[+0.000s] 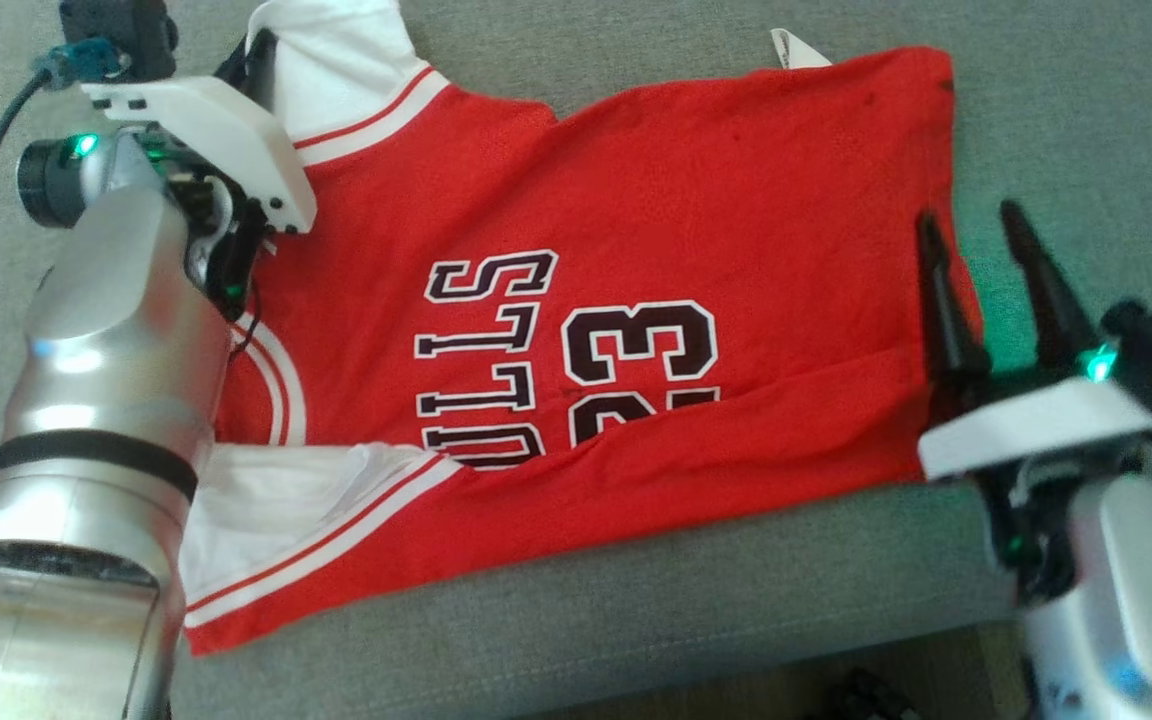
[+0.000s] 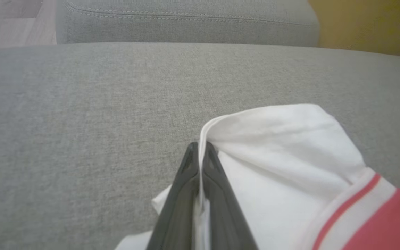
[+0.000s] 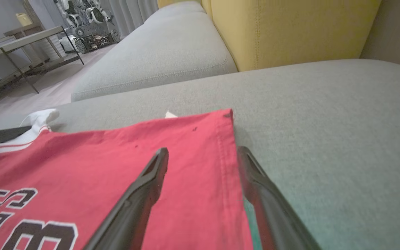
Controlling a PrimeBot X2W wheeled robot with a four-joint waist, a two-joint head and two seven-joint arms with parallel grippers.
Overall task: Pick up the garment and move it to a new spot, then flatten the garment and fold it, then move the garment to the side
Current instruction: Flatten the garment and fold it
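Observation:
The garment (image 1: 636, 200), a red jersey with white sleeves and black lettering, lies on a grey sofa seat (image 1: 636, 600) with its near side folded over. My left gripper (image 1: 239, 60) is at the jersey's far left corner. In the left wrist view this gripper (image 2: 200, 146) is shut on the folded edge of the white sleeve (image 2: 283, 152). My right gripper (image 1: 968, 215) stands open at the jersey's right hem. In the right wrist view its (image 3: 203, 151) left finger is over the red cloth (image 3: 99, 163) and its right finger over bare cushion, so the hem runs between them.
A yellow back cushion (image 3: 290, 27) rises behind the seat. Another grey seat cushion (image 3: 158, 52) adjoins it on the left. A low table (image 3: 19, 38) and floor lie beyond. The seat's front edge runs along the bottom of the head view, with dark floor (image 1: 786, 690) below.

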